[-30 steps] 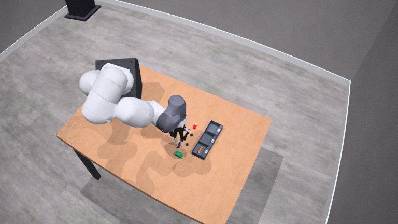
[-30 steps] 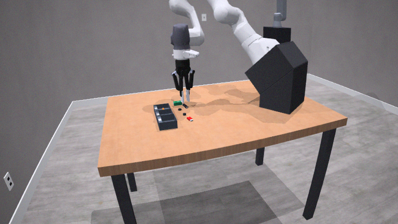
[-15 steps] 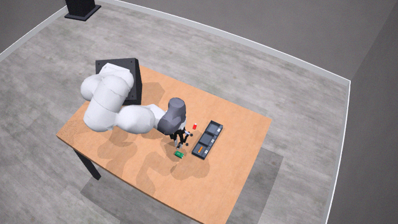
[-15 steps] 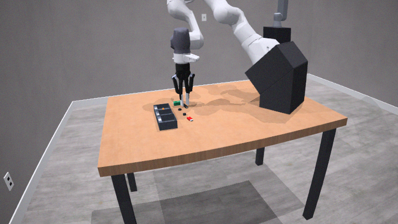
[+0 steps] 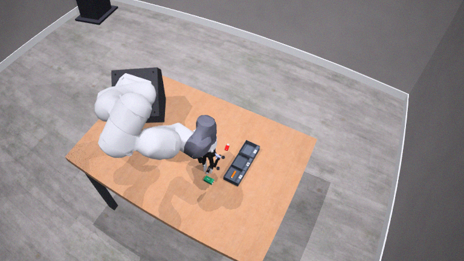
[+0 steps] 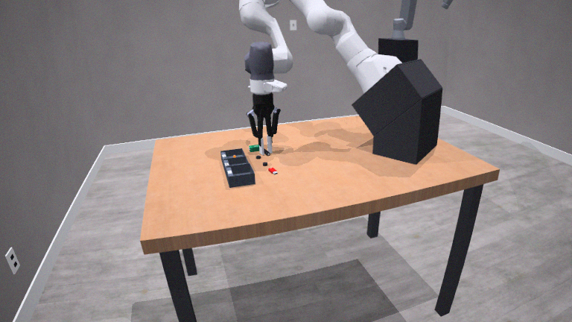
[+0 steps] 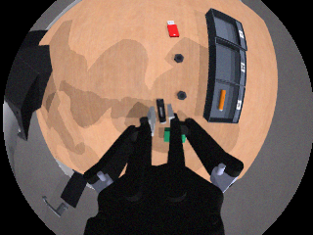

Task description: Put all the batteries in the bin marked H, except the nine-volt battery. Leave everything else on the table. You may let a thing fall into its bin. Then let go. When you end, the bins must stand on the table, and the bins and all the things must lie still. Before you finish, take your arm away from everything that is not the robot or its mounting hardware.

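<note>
My gripper (image 6: 265, 148) stands upright with its fingertips down at the table top, also seen in the wrist view (image 7: 160, 117). The fingers are narrowly open on either side of a small black cylindrical battery (image 7: 160, 106). Two black button cells (image 7: 178, 58) (image 7: 182, 96) lie on the table between the gripper and the bins. A row of three dark bins (image 5: 241, 167) stands to the right; an orange battery (image 5: 233, 174) lies in the end bin nearest the gripper. The bin letters are too small to read.
A green nine-volt battery (image 5: 208, 179) lies just beside the fingers. A small red and white object (image 5: 226, 147) lies further back near the bins. The arm's dark base block (image 6: 398, 112) stands at the far corner of the table.
</note>
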